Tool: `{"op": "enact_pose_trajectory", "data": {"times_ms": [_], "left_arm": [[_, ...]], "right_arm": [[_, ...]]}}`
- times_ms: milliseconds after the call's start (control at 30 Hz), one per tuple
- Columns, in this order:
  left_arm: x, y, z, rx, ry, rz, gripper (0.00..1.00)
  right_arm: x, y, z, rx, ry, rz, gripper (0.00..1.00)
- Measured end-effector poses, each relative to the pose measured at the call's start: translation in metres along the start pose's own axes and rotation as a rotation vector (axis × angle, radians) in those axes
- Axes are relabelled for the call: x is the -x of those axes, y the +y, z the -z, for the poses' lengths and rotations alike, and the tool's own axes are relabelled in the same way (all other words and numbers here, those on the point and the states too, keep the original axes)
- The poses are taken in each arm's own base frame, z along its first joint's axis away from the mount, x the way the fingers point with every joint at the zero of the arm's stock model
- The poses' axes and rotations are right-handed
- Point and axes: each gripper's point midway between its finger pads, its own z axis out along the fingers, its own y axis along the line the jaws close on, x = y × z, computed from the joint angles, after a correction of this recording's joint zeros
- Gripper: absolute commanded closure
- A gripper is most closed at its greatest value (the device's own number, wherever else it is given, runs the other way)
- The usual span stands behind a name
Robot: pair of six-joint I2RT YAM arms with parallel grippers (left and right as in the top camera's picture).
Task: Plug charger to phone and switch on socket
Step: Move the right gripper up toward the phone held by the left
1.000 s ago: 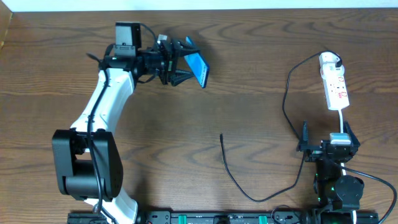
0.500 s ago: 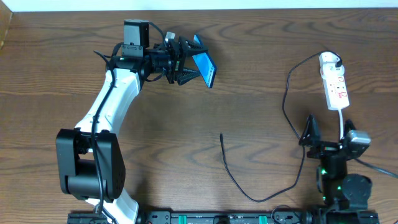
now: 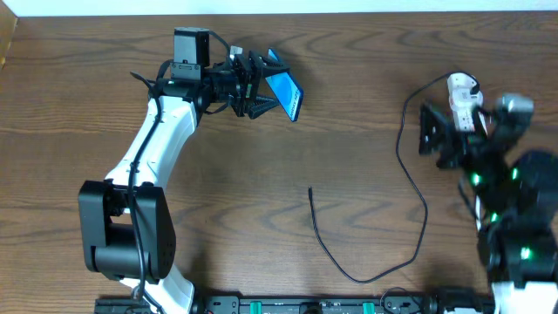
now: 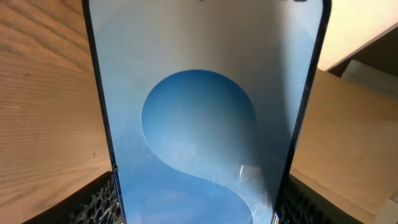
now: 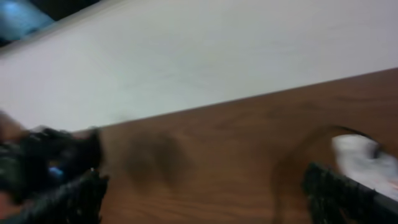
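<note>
Two grippers, both in the upper half of the overhead view. Left gripper [image 3: 260,85] is clamped on the slim blue-screen smartphone [image 3: 284,92], upper centre-left and tilted; the screen fills the left wrist view [image 4: 199,124]. Right gripper [image 3: 434,133] is just left of the white power strip [image 3: 462,94], fingers [image 5: 348,193] spread, nothing between; that view is blurred. Thin black charger cable [image 3: 410,174] loops down the brown wood table [image 3: 366,52]; its connector tip [image 3: 311,189] lies free at centre, well apart from the smartphone.
</note>
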Motion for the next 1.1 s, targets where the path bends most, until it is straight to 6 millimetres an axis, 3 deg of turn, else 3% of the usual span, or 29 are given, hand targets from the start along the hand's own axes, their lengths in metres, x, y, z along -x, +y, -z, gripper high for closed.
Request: {"op": "enact_pose_trajectory", "data": {"times_ms": [100,300,467,567,667,800,1100], "left_arm": [[0.002,0.001,0.0,0.005,-0.014,0.0,0.92],[0.003,0.001,0.0,0.008,-0.021,0.0,0.93],[0.005,0.003,-0.002,0.018,-0.036,-0.003,0.93],[0.001,0.003,-0.007,0.025,-0.032,-0.009,0.93],[-0.005,0.003,-0.014,0.035,-0.022,-0.018,0.92],[-0.015,0.003,-0.023,0.046,-0.001,-0.029,0.93],[-0.03,0.004,-0.036,0.061,0.033,-0.047,0.93]], "right_arm": [[0.005,0.014,-0.021,0.089,0.067,-0.055,0.01],[-0.018,0.029,-0.058,0.253,0.221,-0.189,0.01],[-0.039,0.028,-0.077,0.281,0.325,-0.39,0.01],[-0.038,0.037,-0.085,0.329,0.33,-0.426,0.02],[-0.044,0.055,-0.086,0.385,0.347,-0.384,0.01],[-0.065,0.079,-0.083,0.425,0.411,-0.315,0.01],[-0.116,0.104,-0.079,0.386,0.514,-0.111,0.01]]}}
